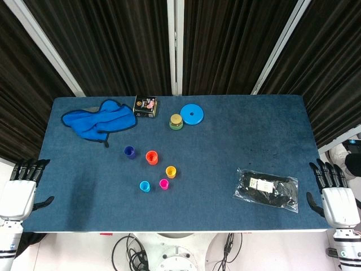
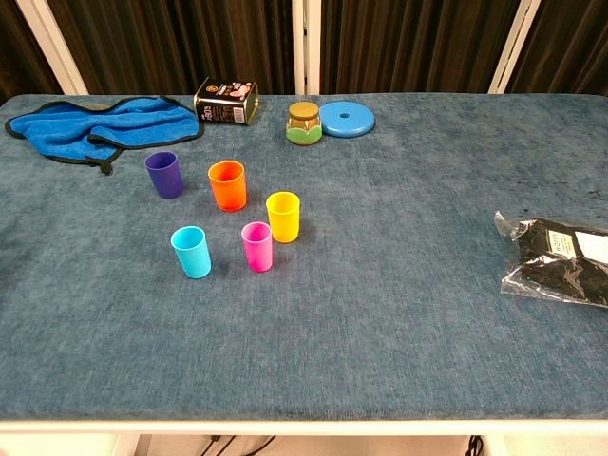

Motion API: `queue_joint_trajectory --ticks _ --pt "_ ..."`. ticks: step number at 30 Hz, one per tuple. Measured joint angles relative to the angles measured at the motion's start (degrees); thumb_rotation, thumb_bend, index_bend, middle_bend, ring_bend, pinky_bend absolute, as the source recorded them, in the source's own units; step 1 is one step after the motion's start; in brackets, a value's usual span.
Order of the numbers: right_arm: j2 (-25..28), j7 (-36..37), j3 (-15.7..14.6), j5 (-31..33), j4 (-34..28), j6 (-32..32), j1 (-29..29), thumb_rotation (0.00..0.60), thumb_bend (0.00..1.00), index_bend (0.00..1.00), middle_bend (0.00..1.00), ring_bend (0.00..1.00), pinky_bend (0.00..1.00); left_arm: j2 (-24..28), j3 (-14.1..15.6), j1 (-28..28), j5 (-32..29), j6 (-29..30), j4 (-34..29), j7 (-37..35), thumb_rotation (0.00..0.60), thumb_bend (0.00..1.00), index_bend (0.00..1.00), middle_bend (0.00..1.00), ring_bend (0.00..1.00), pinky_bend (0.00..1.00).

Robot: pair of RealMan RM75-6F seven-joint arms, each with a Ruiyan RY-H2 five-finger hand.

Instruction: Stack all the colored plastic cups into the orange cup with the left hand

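Observation:
Five small plastic cups stand upright and apart on the blue table (image 1: pixel 225 169). The orange cup (image 1: pixel 151 157) (image 2: pixel 227 184) is in the middle of the group. A purple cup (image 1: pixel 130 151) (image 2: pixel 164 174) is to its left, a yellow cup (image 1: pixel 171 171) (image 2: pixel 283 216) to its right and nearer me. A pink cup (image 1: pixel 164 184) (image 2: pixel 256 246) and a light blue cup (image 1: pixel 145 186) (image 2: pixel 191 251) stand nearest me. My left hand (image 1: pixel 22 189) hangs off the table's left edge, fingers apart, holding nothing. My right hand (image 1: pixel 335 195) is off the right edge, likewise empty. Neither hand shows in the chest view.
A crumpled blue cloth (image 1: pixel 98 120) (image 2: pixel 90 123) lies at the back left. A dark tin (image 1: pixel 145 107) (image 2: pixel 226 102), a small jar (image 1: pixel 176 122) (image 2: pixel 304 123) and a blue disc (image 1: pixel 192 114) (image 2: pixel 346 119) sit at the back centre. A black packet in clear plastic (image 1: pixel 267 189) (image 2: pixel 560 258) lies front right.

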Motion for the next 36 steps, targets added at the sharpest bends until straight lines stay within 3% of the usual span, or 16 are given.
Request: queue_joint_trajectory --ticks 10,16,25,36 --pt "0.75 0.41 -0.02 -0.56 0.00 1.13 -0.52 0.600 0.33 0.00 0.00 0.00 0.00 -0.26 0.29 -0.08 1.11 0.17 -0.17 -0.37 0.600 0.07 0.12 0.13 0.05 0.06" --pt "0.77 1.23 0.05 -0.43 0.15 1.56 -0.86 0.600 0.33 0.00 0.00 0.00 0.00 0.90 -0.76 -3.08 1.84 -2.98 -1.44 -0.74 0.600 0.07 0.14 0.13 0.05 0.07" --pt "0.17 1.67 -0.83 -1.07 1.30 1.69 -1.44 0.600 0.33 0.00 0.00 0.00 0.00 0.60 -4.46 -13.76 0.38 -16.66 -0.14 -3.86 0.600 0.07 0.14 0.13 0.05 0.09" --pt "-0.66 2.14 -2.13 -2.41 2.22 2.17 -2.35 0.600 0.33 0.00 0.00 0.00 0.00 -10.63 -7.42 -27.22 -6.99 -34.81 15.28 -7.66 0.600 0.09 0.14 0.13 0.05 0.10"
